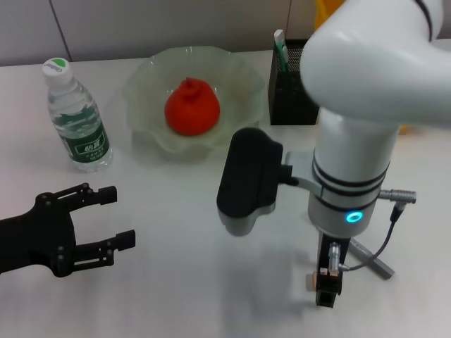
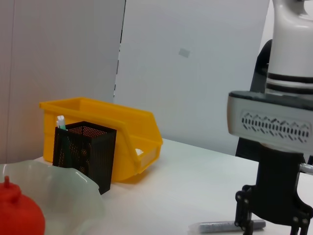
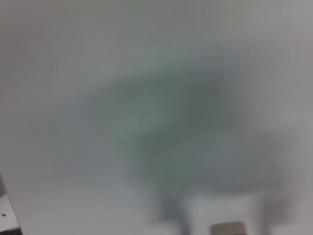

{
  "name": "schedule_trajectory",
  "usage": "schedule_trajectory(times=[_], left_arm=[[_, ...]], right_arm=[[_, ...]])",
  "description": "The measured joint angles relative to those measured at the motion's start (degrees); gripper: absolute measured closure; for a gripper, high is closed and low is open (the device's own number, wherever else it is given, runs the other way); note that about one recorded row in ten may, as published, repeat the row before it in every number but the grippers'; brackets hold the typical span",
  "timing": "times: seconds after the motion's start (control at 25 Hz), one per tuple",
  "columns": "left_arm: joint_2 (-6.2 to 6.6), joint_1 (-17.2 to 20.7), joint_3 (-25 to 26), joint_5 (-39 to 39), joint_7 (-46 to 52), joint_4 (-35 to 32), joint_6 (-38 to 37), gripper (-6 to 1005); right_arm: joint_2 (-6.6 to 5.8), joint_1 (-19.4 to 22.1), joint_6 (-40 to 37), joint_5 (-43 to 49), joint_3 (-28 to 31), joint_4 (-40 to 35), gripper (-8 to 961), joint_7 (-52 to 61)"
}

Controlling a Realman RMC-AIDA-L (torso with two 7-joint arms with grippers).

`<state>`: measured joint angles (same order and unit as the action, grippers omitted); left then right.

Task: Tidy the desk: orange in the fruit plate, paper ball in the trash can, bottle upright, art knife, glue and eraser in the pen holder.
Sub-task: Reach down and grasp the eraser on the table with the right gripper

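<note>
The orange [image 1: 192, 107] lies in the pale-green fruit plate [image 1: 144, 84]. The bottle [image 1: 76, 118] stands upright at the far left. The black mesh pen holder [image 1: 289, 95] stands to the right of the plate with a white-and-green glue stick [image 1: 280, 48] in it. My right gripper [image 1: 326, 292] points straight down at the table, open, right beside the small beige eraser [image 1: 310, 282]. The grey art knife [image 1: 371, 258] lies just behind it. My left gripper [image 1: 116, 218] is open and empty at the near left. The paper ball is out of view.
The yellow trash can [image 2: 102, 129] stands behind the pen holder [image 2: 85, 152]; the head view shows only its corner [image 1: 326, 10]. My right arm [image 1: 352, 141] hides the table's right part. The left wrist view also shows the plate [image 2: 63, 193], orange [image 2: 17, 215], knife [image 2: 222, 226].
</note>
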<state>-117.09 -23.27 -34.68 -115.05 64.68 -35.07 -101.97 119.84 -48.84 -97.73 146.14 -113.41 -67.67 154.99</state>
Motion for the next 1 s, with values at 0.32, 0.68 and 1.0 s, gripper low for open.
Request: schedule_trajectory(times=[0.32, 0.68, 1.0], left_arm=[[0.05, 0.03, -0.04, 0.0, -0.24, 0.0, 0.25, 184], [0.1, 0.32, 0.12, 0.0, -0.61, 0.0, 0.28, 184], [0.2, 0.18, 0.06, 0.0, -0.62, 0.0, 0.5, 184]], right_arm=[[0.04, -0.79, 1.37, 0.1, -3.46, -0.01, 470, 2.24], [0.04, -0.85, 1.22, 0.04, -3.58, -0.01, 576, 2.94], [0.04, -0.95, 1.09, -0.02, -4.69, -0.02, 698, 4.56]])
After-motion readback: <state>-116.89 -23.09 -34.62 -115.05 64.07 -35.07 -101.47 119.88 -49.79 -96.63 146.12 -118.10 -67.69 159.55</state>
